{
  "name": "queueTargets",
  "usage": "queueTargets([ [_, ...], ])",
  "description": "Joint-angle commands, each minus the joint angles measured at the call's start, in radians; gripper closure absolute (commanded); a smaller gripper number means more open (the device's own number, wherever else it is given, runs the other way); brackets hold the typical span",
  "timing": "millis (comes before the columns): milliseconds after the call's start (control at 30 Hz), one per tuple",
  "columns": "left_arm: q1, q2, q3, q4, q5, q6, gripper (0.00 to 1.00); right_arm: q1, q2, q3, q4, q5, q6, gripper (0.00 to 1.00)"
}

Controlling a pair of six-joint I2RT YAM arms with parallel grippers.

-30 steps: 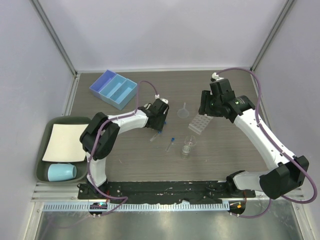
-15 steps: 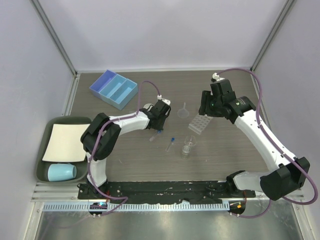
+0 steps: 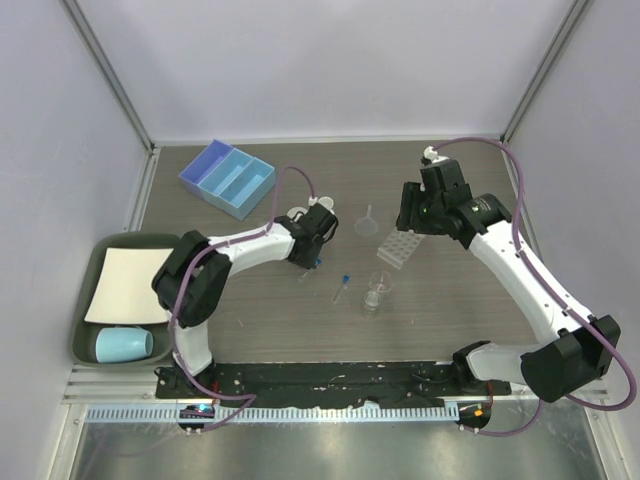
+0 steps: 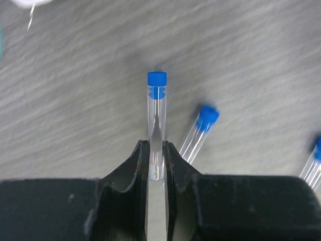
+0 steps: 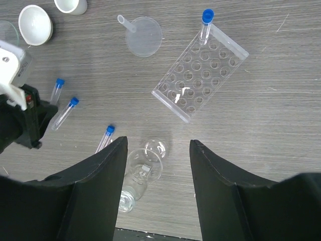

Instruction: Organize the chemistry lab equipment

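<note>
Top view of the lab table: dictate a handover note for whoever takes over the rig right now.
Left gripper shut on a clear blue-capped test tube. Right gripper open, empty, near the clear plastic tube rack.
Done: one tube stands in the rack.
To do: rack the held tube and two lying tubes; clear glass beaker, clear funnel, two white ceramic dishes sit loose.

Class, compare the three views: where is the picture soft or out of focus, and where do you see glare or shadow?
Left wrist: the left gripper is dark and soft, the held tube sharp, with a faint shadow beside its cap. Right wrist: table sharp, a white glint on the rack. Top external: even light, no hard shadows.
</note>
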Motion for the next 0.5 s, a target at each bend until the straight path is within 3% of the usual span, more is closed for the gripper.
queueTargets([
  [0,-0.002,-0.148,0.073,-0.205,-0.009,0.028,1.00,0.009,-0.043,-0.007,0.043,-0.014,0.008,0.42],
  [233,-0.001,-0.328,0.110,-0.334,0.128,0.070,1.00,0.012,-0.052,-0.026,0.034,-0.086,-0.026,0.42],
  [467,0.001,-0.499,0.042,-0.331,0.497,0.118,1.00,0.012,-0.095,-0.128,0.097,-0.532,0.005,0.43],
])
